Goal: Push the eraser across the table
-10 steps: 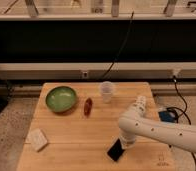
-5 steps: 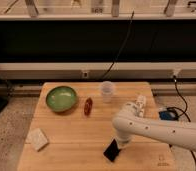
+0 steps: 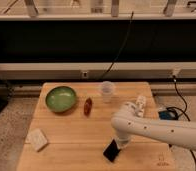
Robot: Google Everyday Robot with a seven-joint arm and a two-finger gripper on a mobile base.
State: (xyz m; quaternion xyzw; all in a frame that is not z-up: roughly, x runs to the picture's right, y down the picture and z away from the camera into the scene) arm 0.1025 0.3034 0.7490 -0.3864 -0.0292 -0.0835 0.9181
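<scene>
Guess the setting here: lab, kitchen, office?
Probably a robot test lab. A light wooden plank table stands alone on speckled floor, holding unrelated props: a green bowl and a flat black eraser. A black cable trails behind. The gripper is at the eraser.

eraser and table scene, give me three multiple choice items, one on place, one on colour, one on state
1. Where does the eraser lie on the table?
A. by the far left corner
B. near the front edge, right of the middle
C. inside the bowl

2. What colour is the bowl?
A. green
B. blue
C. white

3. How does the clear cup stand?
A. tipped on its side
B. upside down
C. upright

Answers: 1 B, the black slab sits low on the table right under the gripper, which comes down to its upper edge. 2 A, the round bowl at the far left is green. 3 C, its open mouth faces up.
</scene>
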